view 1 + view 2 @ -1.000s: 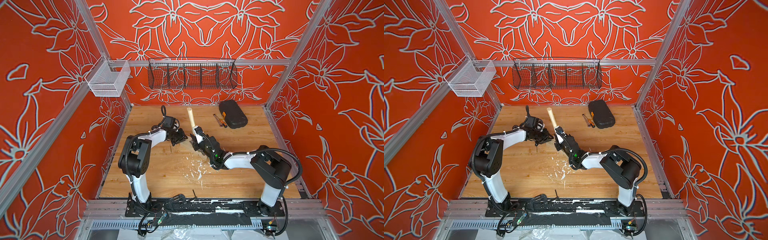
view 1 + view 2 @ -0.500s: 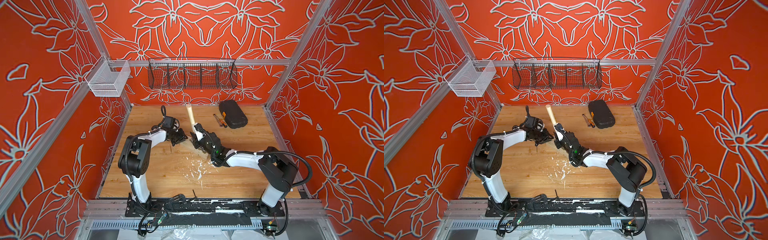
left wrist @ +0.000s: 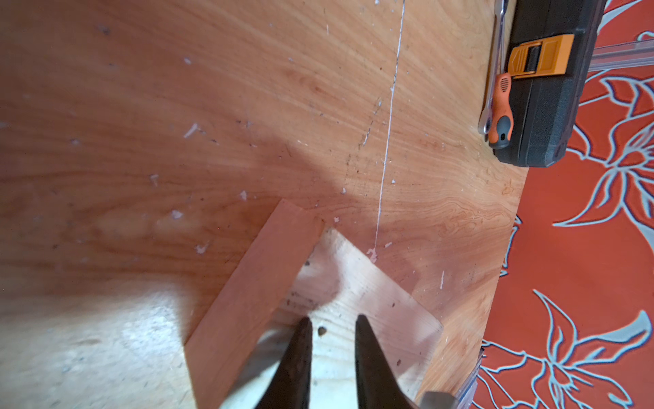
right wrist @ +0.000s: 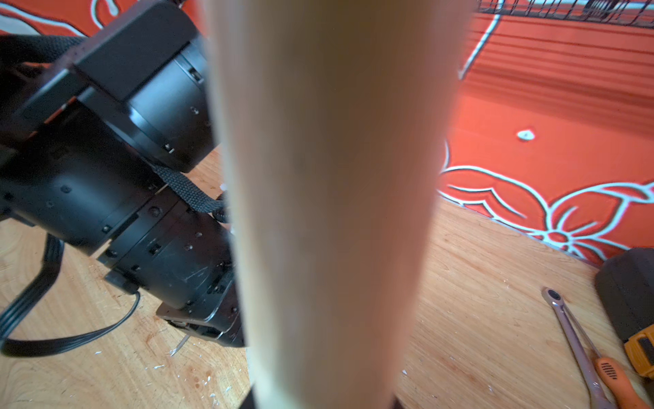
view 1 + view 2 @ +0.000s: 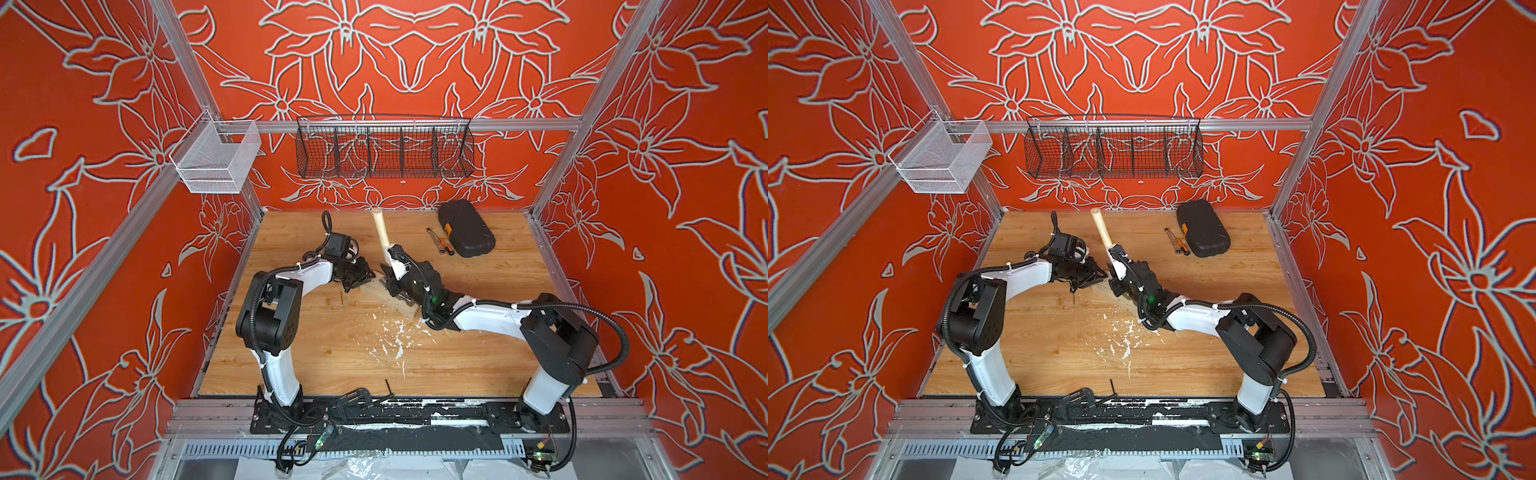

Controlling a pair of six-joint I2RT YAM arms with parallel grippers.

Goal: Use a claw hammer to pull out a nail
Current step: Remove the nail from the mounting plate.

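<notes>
The right gripper (image 5: 394,277) is clamped low on the claw hammer (image 5: 381,232). The hammer's pale handle rises at a tilt from the gripper toward the back wall, and that line is its long axis. The head end points down at the wooden block (image 5: 405,309) lying on the surface (image 5: 478,340), but it is hidden under the gripper in both top views. Just beside it, the left gripper (image 3: 332,322) rests its tips on the block's top, jaws a narrow gap apart with nothing held between them. A dark spot (image 3: 322,331) sits in that gap, and whether it is a nail head or a hole cannot be told. The pull likely turns on rocking the handle along its axis while the left arm pins the block.
</notes>
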